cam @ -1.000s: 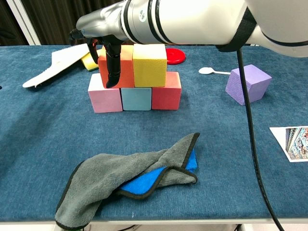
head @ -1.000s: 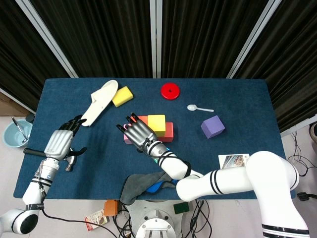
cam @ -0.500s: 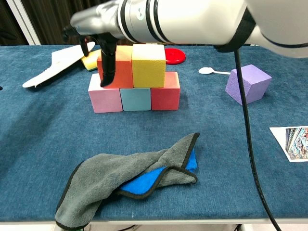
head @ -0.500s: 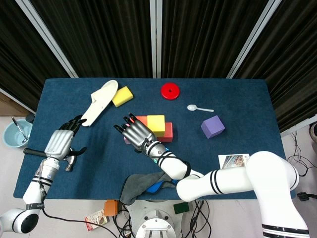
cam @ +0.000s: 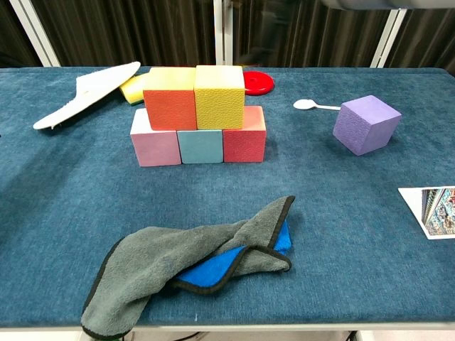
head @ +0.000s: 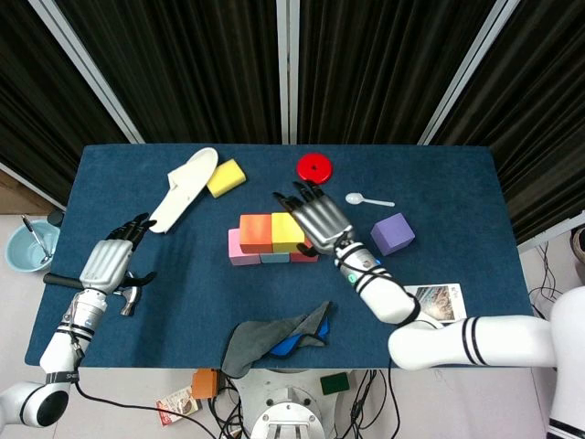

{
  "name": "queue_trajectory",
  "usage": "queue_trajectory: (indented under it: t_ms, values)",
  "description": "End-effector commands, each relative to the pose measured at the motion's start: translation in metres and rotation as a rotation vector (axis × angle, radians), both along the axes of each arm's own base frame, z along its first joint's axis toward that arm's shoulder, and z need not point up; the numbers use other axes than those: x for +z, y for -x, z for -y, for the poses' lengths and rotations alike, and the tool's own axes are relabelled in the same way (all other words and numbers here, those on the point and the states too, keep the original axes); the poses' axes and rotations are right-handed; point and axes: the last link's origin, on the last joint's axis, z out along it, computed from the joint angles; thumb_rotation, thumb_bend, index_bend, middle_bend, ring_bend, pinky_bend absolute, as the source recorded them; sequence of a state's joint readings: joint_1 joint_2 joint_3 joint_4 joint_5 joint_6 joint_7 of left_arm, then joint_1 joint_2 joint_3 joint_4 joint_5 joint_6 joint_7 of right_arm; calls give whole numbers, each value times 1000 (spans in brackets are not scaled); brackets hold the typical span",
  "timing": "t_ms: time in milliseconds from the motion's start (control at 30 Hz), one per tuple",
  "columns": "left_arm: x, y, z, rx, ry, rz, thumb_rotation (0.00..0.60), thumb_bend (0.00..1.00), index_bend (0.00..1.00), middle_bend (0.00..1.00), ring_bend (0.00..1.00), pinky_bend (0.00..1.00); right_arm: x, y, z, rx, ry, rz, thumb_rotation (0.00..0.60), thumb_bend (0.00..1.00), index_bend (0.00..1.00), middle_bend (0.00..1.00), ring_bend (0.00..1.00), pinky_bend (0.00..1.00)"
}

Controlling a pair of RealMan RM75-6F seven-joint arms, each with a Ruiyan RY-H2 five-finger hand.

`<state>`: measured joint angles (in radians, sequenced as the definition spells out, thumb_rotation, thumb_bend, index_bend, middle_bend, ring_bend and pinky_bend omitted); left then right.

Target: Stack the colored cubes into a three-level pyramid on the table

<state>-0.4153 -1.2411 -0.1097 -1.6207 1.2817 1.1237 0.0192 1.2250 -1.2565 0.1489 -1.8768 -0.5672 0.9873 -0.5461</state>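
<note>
A two-level stack stands mid-table: a pink cube point(cam: 155, 140), a light blue cube point(cam: 200, 145) and a red cube point(cam: 244, 138) below, with an orange cube point(cam: 170, 100) and a yellow cube point(cam: 220, 97) on top. A purple cube point(cam: 365, 125) lies apart at the right point(head: 392, 233). My right hand point(head: 317, 219) hovers open, fingers spread, just right of the stack point(head: 271, 238), holding nothing; the chest view does not show it. My left hand point(head: 108, 262) hovers open at the table's left edge.
A white shoe insole point(head: 186, 187) and a yellow sponge point(head: 226, 177) lie at the back left. A red disc point(head: 313, 167) and white spoon point(head: 367, 199) sit behind the stack. A grey and blue cloth point(cam: 199, 261) lies at the front, a printed card point(cam: 431, 211) at the right.
My right hand has left the orange cube's left side and swung up and to the right of the stack, out of the chest view. The left hand stayed put.
</note>
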Motion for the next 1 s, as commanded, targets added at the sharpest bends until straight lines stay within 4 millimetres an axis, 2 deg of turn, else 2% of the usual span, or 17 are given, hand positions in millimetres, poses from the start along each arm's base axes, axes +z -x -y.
queue_trajectory:
  t_ms: [33,133,267,500,667,1000]
  values:
    - [-4,-2,-2,-4,22,-3,600,172,114,43,95,179,3,43,-5,-132,-76,-5,600,644,0,251,4,0]
    - [-9,-4,-5,-10,47,-18,600,172,114,57,95,179,-2,65,-3,-204,-132,7,600,854,0,257,3,0]
    - [-15,-8,-8,-13,77,-58,600,173,113,104,100,179,-14,86,-1,-257,-183,24,600,972,0,257,0,0]
    - [-23,-14,-11,-11,94,-64,600,174,113,106,101,178,-37,97,13,-300,-219,52,600,987,0,257,0,0]
    - [-24,-13,-12,-3,92,-62,600,174,114,106,101,178,-54,92,21,-308,-248,80,600,992,0,254,0,0]
    - [-24,-13,-12,-1,87,-65,600,174,113,106,101,178,-72,78,30,-267,-248,106,600,990,0,249,0,0]
